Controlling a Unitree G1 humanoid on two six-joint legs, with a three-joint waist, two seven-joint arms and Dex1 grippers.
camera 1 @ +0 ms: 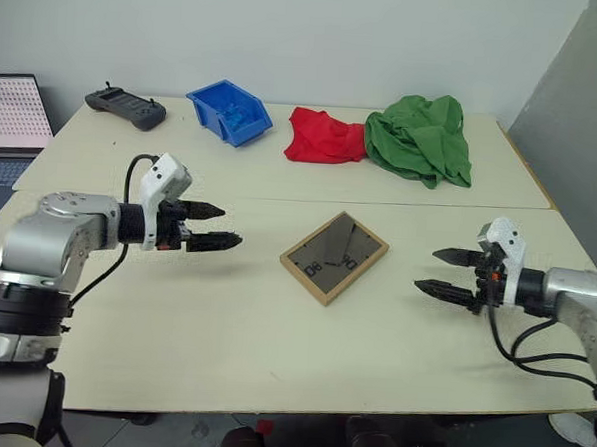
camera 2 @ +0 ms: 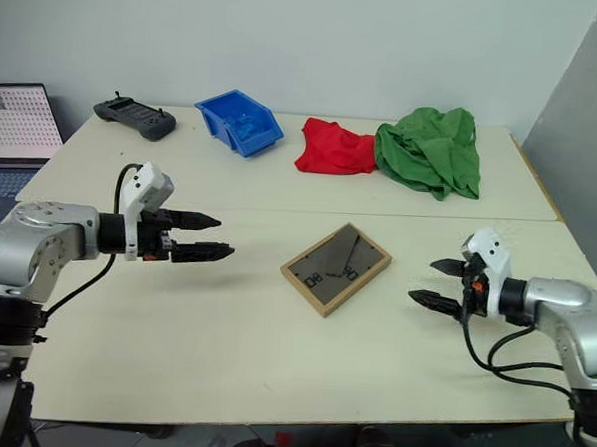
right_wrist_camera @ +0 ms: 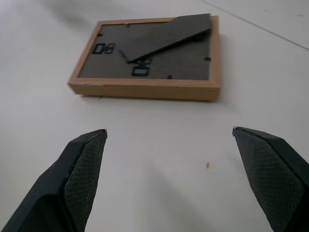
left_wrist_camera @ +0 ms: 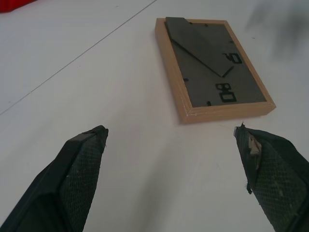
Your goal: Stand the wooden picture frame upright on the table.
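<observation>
Left eye view shows the wooden picture frame (camera 1: 334, 256) lying flat on the table (camera 1: 223, 330), turned at an angle so one corner points toward the near edge, its dark grey side with black numeral-like marks facing up. The left gripper (camera 1: 216, 227) hovers above the table to the frame's left, fingers spread apart and empty, pointing toward the frame with a clear gap between. The right gripper (camera 1: 444, 272) hangs on the frame's right side, also spread wide and holding nothing, aimed back at the frame. Along the far side of the table sit a black handheld controller (camera 1: 125, 106), a blue plastic bin (camera 1: 229, 111), a red cloth (camera 1: 324, 136) and a crumpled green cloth (camera 1: 421, 138) touching it. A laptop (camera 1: 12, 118) stands beyond the table's left end.
</observation>
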